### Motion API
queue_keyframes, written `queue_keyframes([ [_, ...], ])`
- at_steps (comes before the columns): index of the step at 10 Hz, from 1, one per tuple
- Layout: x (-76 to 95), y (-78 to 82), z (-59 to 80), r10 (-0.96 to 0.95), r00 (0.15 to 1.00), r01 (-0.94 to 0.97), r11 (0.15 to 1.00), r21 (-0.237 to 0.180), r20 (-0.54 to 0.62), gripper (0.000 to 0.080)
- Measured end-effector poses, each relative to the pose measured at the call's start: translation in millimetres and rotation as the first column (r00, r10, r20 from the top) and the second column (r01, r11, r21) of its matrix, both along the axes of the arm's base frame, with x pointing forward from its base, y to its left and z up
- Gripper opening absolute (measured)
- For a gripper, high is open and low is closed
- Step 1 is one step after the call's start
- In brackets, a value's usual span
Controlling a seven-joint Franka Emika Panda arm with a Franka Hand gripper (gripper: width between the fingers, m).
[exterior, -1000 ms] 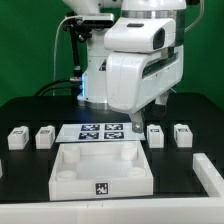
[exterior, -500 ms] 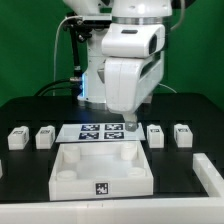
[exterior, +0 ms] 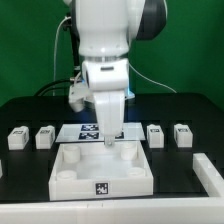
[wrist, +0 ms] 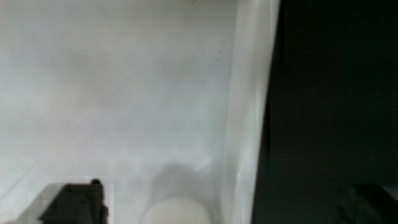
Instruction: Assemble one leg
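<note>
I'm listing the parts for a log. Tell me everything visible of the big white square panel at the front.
The panel is a large white square piece, plastic by its look, lying flat on the black table. It has a raised rim, round sockets at its far corners and a black-and-white tag on its front wall. The hand, open, hangs over its far edge; whether they touch cannot be told.

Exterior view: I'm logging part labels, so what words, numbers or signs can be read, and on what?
None: no words or numbers can be read. Only black-and-white square tags show, on the panel front, the marker board and each leg; their patterns are too small to make out.
</note>
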State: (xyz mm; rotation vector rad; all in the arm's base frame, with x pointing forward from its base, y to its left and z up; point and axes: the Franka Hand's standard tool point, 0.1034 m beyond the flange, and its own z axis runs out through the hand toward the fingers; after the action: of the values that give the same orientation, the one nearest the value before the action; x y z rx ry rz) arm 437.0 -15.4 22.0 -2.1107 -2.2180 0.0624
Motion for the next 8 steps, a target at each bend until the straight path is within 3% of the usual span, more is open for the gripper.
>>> queue_keyframes([
  [2,-4.9,0.0,-12.3,-0.012,1.0,0.012,1.0,0.005,-0.006,0.065],
  [3,-4.6,-0.4,-11.9,-0.013,1.0,0.013,1.0,0.005,-0.006,0.0537],
  [4,-4.9,-0.4,-12.3,-0.013,1.0,0.013,1.0,0.005,-0.007,0.0537],
  [5,-5.0,-0.4,-12.5,-0.013,1.0,0.013,1.0,0.005,-0.008,0.0365],
  [6,-5.1,-0.4,-12.6,-0.013,1.0,0.013,1.0,0.005,-0.008,0.0365],
  [7,-5.2,-0.4,-12.7,-0.013,1.0,0.013,1.0,0.005,-0.008,0.0171],
  [8,-4.5,-0.7,-12.4,-0.014,1.0,0.014,1.0,0.005,-0.005,0.0171],
])
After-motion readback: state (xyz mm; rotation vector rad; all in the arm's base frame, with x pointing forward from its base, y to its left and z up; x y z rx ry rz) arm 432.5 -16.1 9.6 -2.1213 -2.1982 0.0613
